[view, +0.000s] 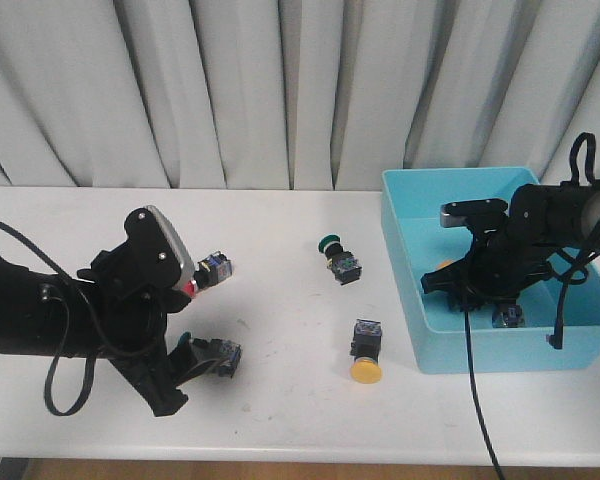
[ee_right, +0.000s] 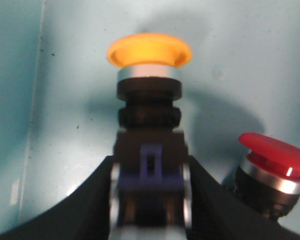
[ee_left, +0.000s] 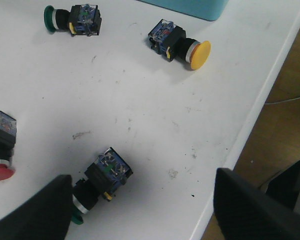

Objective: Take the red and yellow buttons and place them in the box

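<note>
Inside the blue box (view: 405, 250) my right gripper (view: 458, 285) (ee_right: 149, 200) is opening around the black body of a yellow button (ee_right: 149, 100), whose cap (view: 442, 266) points at the box floor. A red button (ee_right: 272, 167) lies on that floor beside it. On the table lie another red button (view: 208, 272) (ee_left: 0, 147) and another yellow button (view: 365, 352) (ee_left: 182, 44). My left gripper (view: 185, 375) (ee_left: 140, 202) is open well above the table near its front edge. A green-capped button (view: 218, 358) (ee_left: 102, 176) lies on the table below it.
A second green-capped button (view: 338, 258) (ee_left: 72, 20) lies mid-table, left of the box. The table's front edge (ee_left: 250, 125) runs close by my left gripper, with floor beyond it. Grey curtains hang behind the table.
</note>
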Controlling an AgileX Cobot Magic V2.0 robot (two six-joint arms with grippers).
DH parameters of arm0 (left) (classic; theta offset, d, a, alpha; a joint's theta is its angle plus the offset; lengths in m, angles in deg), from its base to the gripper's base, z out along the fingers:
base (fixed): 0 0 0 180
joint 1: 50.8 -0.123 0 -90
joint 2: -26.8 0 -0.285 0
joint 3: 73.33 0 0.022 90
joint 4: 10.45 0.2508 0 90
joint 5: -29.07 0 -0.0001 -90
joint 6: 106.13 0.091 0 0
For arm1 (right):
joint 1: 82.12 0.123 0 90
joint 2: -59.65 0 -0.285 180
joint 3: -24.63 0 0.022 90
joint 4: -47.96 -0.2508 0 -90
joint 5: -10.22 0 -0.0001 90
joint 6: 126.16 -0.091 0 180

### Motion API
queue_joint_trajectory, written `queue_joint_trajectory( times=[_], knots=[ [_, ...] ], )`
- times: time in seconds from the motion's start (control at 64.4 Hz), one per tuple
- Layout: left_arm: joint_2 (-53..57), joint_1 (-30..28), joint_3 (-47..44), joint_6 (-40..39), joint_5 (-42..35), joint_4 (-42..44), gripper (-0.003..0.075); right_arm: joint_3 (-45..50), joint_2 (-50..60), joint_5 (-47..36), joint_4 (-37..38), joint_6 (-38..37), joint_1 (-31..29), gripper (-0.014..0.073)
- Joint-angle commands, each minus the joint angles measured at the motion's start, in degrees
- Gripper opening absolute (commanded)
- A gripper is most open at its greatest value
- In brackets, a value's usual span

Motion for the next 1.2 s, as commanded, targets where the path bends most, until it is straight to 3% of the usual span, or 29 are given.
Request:
queue_joint_trajectory(
  times=[0.0, 0.155, 0.42, 0.746, 0.979, 1.181],
  knots=[
    [1.66, -0.05, 1.49, -0.62, -1.06, -1.53, 0.0552, -1.69, 3.34, -1.38, 0.36, -0.13, -0.32, 0.0363],
    [1.66, -0.05, 1.49, -0.62, -1.06, -1.53, 0.0552, -1.63, 5.57, -0.48, 0.36, -0.13, -0.32, 0.0436],
    [1.66, -0.05, 1.49, -0.62, -1.06, -1.53, 0.0552, -0.04, 18.35, 2.90, 0.45, 0.02, 0.56, 0.0431],
    [1.66, -0.05, 1.49, -0.62, -0.75, -1.53, 0.0552, 20.62, 45.13, -7.11, 0.13, -0.05, 2.82, 0.0386],
    [1.66, -0.05, 1.49, -0.62, -0.22, -1.53, 0.0552, 31.60, 60.52, -3.49, -1.10, -0.11, 3.30, 0.0377],
    [1.66, -0.05, 1.49, -0.62, -0.15, -1.53, 0.0552, 34.60, 68.76, 4.04, -1.10, 0.02, 3.30, 0.0377]
  ],
)
